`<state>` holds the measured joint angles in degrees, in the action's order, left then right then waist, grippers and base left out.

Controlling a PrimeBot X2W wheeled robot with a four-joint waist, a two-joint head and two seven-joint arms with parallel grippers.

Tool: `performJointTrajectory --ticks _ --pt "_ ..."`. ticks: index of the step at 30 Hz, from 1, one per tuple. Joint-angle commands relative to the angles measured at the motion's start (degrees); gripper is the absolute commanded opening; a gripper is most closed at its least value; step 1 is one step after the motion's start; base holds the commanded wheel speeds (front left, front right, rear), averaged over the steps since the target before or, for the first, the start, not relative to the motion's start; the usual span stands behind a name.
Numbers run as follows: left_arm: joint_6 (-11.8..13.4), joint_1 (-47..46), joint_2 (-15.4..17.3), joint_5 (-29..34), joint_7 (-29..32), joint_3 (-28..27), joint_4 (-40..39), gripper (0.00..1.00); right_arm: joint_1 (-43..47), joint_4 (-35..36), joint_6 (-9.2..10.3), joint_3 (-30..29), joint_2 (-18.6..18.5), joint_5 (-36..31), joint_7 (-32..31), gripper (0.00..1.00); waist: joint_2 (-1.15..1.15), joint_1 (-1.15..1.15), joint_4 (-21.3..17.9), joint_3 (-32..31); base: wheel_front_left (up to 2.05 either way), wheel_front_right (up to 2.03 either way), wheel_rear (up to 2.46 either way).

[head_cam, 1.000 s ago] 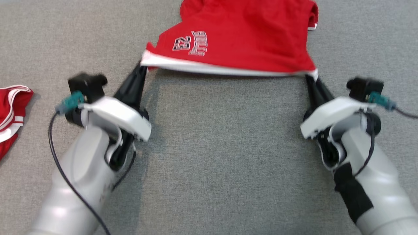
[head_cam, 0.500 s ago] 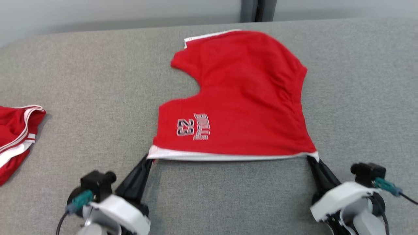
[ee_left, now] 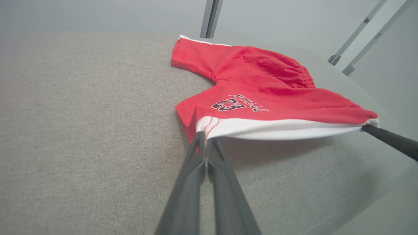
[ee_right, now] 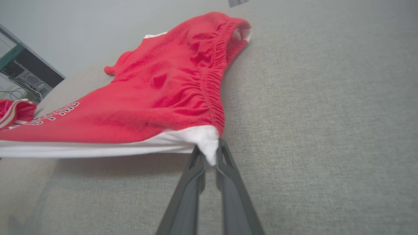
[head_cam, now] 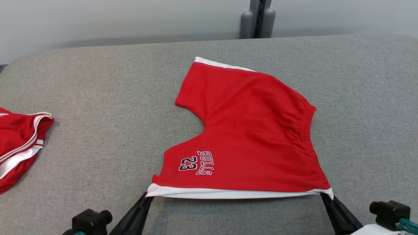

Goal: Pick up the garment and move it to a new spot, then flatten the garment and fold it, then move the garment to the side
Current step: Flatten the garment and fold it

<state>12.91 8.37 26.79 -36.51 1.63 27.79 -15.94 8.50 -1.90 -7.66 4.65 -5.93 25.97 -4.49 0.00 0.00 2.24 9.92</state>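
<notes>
As shorts (head_cam: 254,130) span between | left gripper (ee_left: 205,137) clamps one corner | right gripper (ee_right: 210,151) clamps other

A grey woven surface (head_cam: 98,107) with a rounded far-left corner fills most of the head view. Near the left edge of that surface lies a crumpled red cloth (head_cam: 18,143) trimmed with white stripes, partly cut off by the frame. Beyond the far edge of the surface stands a pale wall (head_cam: 130,19). Behind the middle of that far edge is a dark upright post (head_cam: 258,19) flanked by two rounded grey ones. In the left wrist view, two slanting metal bars (ee_left: 362,31) rise past the far right side of the surface. In the right wrist view, beyond the end of the surface where the cloth lies, there is a dark cabinet (ee_right: 32,73) with loose cables (ee_right: 14,94) beside it.
</notes>
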Motion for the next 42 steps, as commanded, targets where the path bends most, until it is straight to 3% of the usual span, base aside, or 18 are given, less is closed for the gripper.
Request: performJointTrajectory --ticks 1,10,18,26,32,42 --pt "0.85 0.39 0.69 0.08 -0.2 -1.0 -1.13 0.0 0.84 2.15 0.32 -0.87 0.09 -0.45 -0.6 0.0 0.0 0.0 -0.19 0.22 0.0 0.0 0.0" --pt "0.35 -5.06 1.76 1.52 -0.62 -2.75 -3.34 0.0 -1.71 7.63 0.32 -2.94 1.92 -1.99 -1.77 0.0 0.0 0.0 -1.22 2.35 0.0 0.0 0.0" --pt "-4.63 -20.43 2.19 3.46 0.3 -3.41 0.51 0.0 -13.83 6.78 0.32 -4.56 2.81 -2.53 -2.47 0.0 0.0 0.0 -2.89 8.49 0.0 0.0 0.0" --pt "-10.94 -39.3 -0.82 3.76 0.84 -2.47 12.5 0.0 -27.47 -0.04 0.24 -2.05 2.84 -4.43 -2.75 0.0 0.0 0.0 -4.56 14.86 0.0 0.0 0.0" --pt "-15.37 -51.0 -4.13 4.11 -0.06 -0.92 25.91 0.0 -35.17 -6.65 0.23 -0.63 2.84 -4.09 -1.32 0.0 0.0 0.0 -6.13 17.85 0.0 0.0 0.0" --pt "-18.52 -63.7 -8.88 3.37 -2.4 0.62 48.08 0.0 -43.62 -16.07 0.23 2.37 2.84 -1.3 2.54 0.0 0.0 0.0 -8.64 20.27 0.0 0.0 0.0"
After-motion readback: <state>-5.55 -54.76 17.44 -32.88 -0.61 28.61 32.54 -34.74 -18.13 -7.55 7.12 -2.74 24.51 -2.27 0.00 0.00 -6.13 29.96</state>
